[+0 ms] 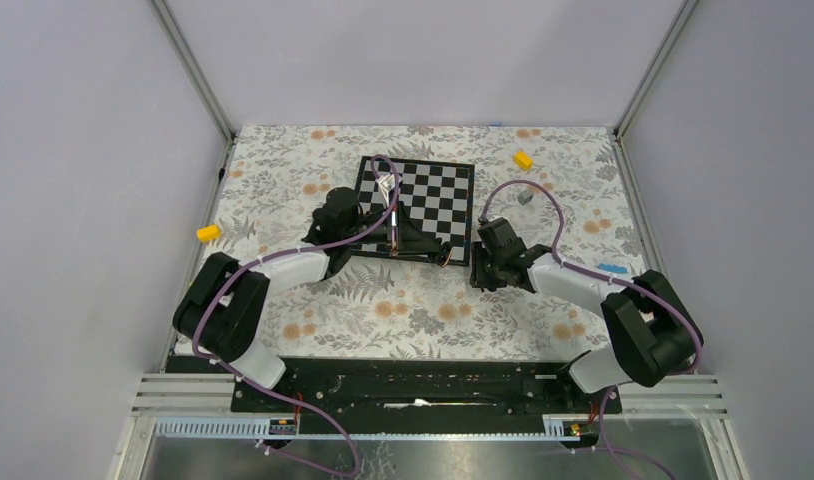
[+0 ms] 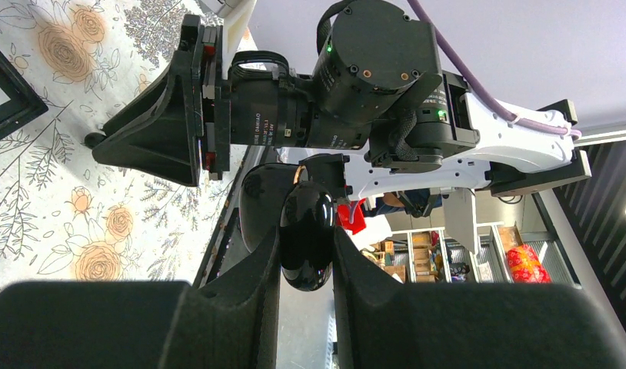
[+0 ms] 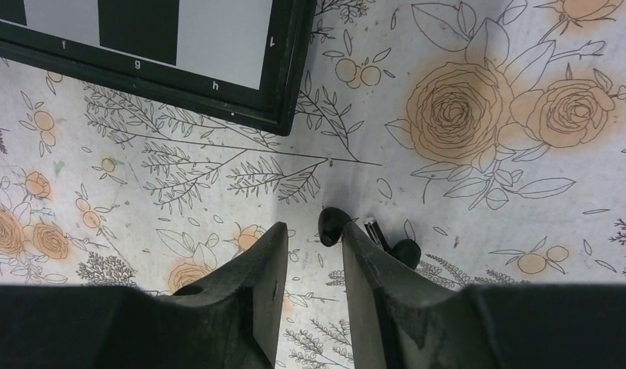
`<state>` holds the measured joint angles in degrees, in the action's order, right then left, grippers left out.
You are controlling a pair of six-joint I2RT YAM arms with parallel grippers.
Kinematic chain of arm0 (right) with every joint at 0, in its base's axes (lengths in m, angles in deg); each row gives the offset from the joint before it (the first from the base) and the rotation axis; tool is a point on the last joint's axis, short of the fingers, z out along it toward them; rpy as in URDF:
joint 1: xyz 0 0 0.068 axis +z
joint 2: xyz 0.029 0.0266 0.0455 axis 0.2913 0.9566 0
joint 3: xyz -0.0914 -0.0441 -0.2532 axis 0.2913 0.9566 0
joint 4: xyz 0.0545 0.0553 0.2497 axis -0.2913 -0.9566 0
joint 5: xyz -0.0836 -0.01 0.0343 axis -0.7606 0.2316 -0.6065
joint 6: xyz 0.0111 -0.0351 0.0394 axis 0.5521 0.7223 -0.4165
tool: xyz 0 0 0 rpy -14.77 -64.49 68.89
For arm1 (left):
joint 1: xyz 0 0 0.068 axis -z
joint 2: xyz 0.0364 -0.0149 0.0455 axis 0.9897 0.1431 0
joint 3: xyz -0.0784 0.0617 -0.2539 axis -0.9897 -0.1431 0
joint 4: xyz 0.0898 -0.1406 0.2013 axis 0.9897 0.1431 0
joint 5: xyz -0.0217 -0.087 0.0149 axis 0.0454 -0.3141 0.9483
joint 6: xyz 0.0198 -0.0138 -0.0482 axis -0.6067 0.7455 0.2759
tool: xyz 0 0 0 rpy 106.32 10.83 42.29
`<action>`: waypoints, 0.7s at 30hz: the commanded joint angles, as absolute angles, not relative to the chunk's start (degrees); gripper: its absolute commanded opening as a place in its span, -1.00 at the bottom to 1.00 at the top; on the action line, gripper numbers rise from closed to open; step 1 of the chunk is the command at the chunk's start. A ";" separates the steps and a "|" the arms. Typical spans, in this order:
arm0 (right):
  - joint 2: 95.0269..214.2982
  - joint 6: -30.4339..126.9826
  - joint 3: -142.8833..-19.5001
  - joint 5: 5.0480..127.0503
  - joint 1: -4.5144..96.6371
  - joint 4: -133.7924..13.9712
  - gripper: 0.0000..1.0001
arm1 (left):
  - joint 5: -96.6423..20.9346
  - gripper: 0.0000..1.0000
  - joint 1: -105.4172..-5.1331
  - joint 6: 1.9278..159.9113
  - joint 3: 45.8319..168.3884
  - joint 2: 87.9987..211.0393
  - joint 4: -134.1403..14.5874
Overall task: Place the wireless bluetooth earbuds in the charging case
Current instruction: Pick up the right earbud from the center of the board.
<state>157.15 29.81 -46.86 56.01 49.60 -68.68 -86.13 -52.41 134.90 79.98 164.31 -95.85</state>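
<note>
Left claw (image 2: 306,250) grips the case (image 2: 304,223); right claw (image 3: 314,257) hangs open over the worktop (image 3: 487,192), two earbuds (image 3: 333,224) lying just ahead; best to centre on one bud, jaws straddling it, before closing.

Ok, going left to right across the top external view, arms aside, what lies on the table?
Yellow block → chessboard → second yellow block → small blue piece. The grey cube shares the second block's column, so I leave it out.

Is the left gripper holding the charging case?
Yes, the left gripper is closed on the glossy black charging case, touching it on both sides.
</note>
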 commanded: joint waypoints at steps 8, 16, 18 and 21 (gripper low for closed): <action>159.13 31.25 -48.95 56.03 50.24 -68.03 -0.25 | -86.72 -1.00 -52.24 134.38 81.87 164.28 -98.28; 161.54 31.61 -49.72 54.46 50.64 -68.47 -0.33 | -86.69 -1.00 -52.07 134.47 82.09 164.49 -98.17; 162.04 31.73 -50.07 54.49 50.68 -68.80 -0.36 | -86.71 -1.00 -52.07 134.47 82.18 164.69 -98.19; 162.45 31.78 -50.37 54.39 50.68 -68.79 -0.37 | -86.72 -1.00 -51.94 134.47 82.38 165.01 -98.25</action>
